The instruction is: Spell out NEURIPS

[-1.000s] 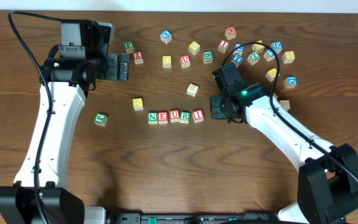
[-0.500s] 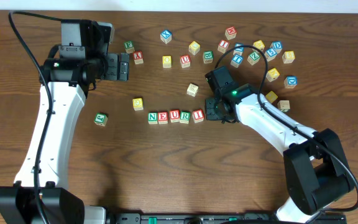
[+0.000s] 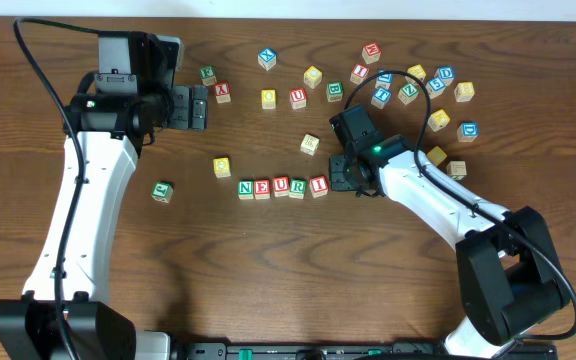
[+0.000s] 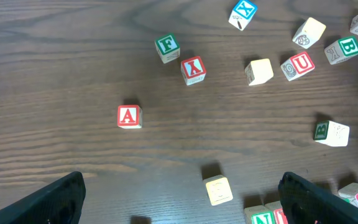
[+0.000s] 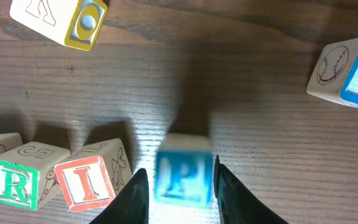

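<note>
Cubes N [image 3: 246, 187], E [image 3: 262, 187], U [image 3: 280, 186], R [image 3: 297, 186] and I [image 3: 318, 185] stand in a row at the middle of the table. My right gripper [image 3: 347, 176] sits just right of the I, and its body hides its cube from overhead. In the right wrist view, my right gripper [image 5: 182, 190] is shut on a blue P cube [image 5: 184, 174]. That cube is blurred, with a small gap to the I [image 5: 89, 180]. My left gripper [image 3: 197, 107] hangs open and holds nothing at the back left. A yellow-faced cube [image 3: 222, 167] lies left of the row.
Many loose cubes are scattered across the back right [image 3: 408, 90]. One cube [image 3: 310, 144] lies just behind the row. A red A [image 3: 222, 92] and a green F [image 3: 208, 74] lie by the left gripper. A green cube [image 3: 162, 191] sits at the left.
My right gripper has moved left with the P cube, closing in on the I end of the row. The left arm has stayed still.
</note>
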